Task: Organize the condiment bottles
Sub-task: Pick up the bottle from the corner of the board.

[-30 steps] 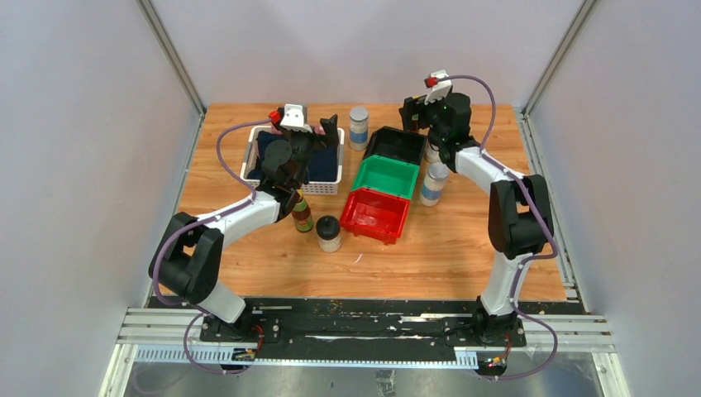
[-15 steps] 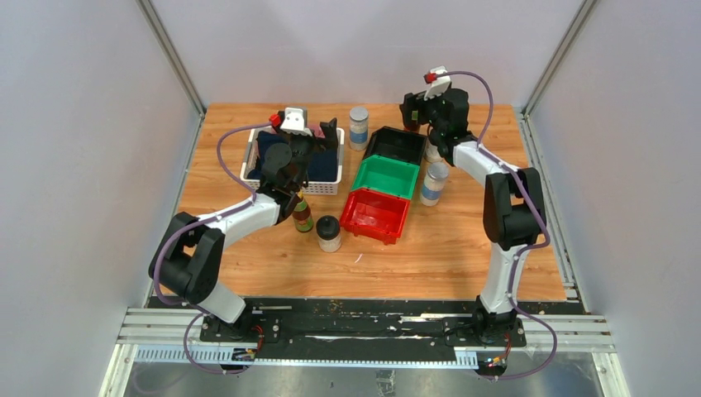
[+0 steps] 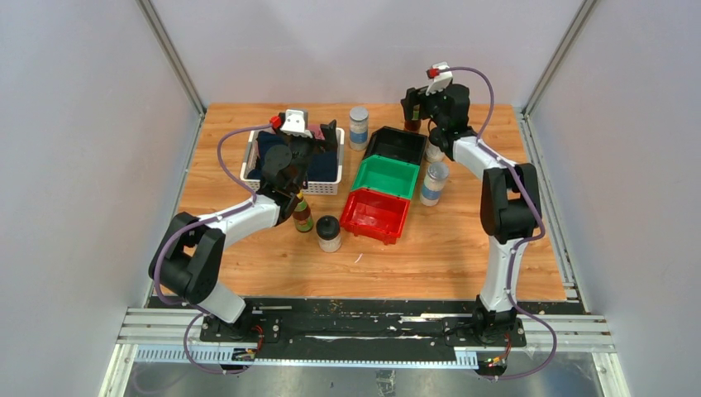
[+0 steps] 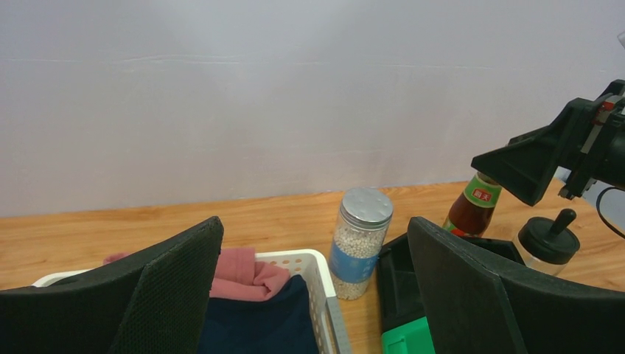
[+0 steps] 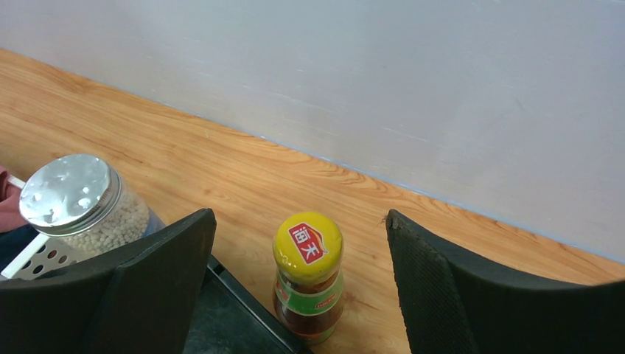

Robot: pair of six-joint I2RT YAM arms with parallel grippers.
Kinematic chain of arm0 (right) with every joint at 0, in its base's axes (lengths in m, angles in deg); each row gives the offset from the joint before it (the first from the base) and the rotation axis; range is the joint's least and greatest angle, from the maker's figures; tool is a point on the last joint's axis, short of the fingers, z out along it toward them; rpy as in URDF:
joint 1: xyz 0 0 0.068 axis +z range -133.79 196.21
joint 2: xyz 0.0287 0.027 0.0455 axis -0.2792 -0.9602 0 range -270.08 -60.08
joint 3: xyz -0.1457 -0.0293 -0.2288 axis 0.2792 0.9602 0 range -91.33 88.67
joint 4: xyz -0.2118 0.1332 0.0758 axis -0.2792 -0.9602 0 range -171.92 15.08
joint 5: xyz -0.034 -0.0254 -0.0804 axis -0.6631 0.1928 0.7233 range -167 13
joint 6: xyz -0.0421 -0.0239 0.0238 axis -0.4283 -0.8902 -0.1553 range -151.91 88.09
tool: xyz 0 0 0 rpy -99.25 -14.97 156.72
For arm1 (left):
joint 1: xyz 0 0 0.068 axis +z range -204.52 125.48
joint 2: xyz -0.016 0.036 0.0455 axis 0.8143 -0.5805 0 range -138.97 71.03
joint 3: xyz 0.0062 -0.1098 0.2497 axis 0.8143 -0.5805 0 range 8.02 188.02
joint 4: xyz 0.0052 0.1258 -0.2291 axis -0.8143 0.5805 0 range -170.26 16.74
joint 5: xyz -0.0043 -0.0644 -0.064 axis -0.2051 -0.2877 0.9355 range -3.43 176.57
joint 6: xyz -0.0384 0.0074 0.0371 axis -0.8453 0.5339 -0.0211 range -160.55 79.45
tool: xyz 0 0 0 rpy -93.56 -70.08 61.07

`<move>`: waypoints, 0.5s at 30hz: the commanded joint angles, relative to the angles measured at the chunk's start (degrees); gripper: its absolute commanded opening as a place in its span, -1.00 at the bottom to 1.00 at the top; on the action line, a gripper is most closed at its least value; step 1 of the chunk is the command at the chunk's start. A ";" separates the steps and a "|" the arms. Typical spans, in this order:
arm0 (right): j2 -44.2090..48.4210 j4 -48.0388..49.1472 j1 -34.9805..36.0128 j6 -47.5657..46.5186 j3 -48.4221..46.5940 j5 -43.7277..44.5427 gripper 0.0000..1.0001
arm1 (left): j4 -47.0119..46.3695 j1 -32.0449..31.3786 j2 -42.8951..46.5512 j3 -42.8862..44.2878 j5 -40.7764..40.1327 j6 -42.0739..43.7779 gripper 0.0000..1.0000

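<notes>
My right gripper (image 3: pixel 413 106) is open at the far edge, its fingers either side of a yellow-capped sauce bottle (image 5: pixel 308 284) standing upright behind the black bin, without touching it. My left gripper (image 3: pixel 321 136) is open and empty over the white basket. The second sauce bottle (image 3: pixel 302 213) and a black-lidded jar (image 3: pixel 328 232) stand near the left arm. One silver-lidded shaker (image 3: pixel 358 126) stands at the back and shows in the left wrist view (image 4: pixel 359 242). The other shaker (image 3: pixel 433 183) stands right of the green bin. The second black-lidded jar (image 3: pixel 431 151) is partly hidden by the right arm.
A black bin (image 3: pixel 395 145), a green bin (image 3: pixel 385 176) and a red bin (image 3: pixel 374 215) sit in a diagonal row mid-table. The white basket (image 3: pixel 248 161) holds dark and pink cloth. Walls enclose the table on three sides.
My right gripper has moved a little farther back, over the far sauce bottle. The left arm has barely moved.
</notes>
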 commanded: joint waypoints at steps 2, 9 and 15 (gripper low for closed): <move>-2.44 -0.15 -1.25 0.77 -2.92 -1.04 0.78 | -1.97 0.27 0.33 -0.42 -0.62 1.00 1.00; -4.00 -0.99 -1.45 0.77 -4.32 -1.43 0.77 | -2.08 0.30 0.05 -0.15 -0.66 1.22 1.00; -5.31 -1.40 -1.49 2.17 -5.39 -1.77 0.76 | -2.05 0.36 -0.25 0.11 -0.70 1.44 1.00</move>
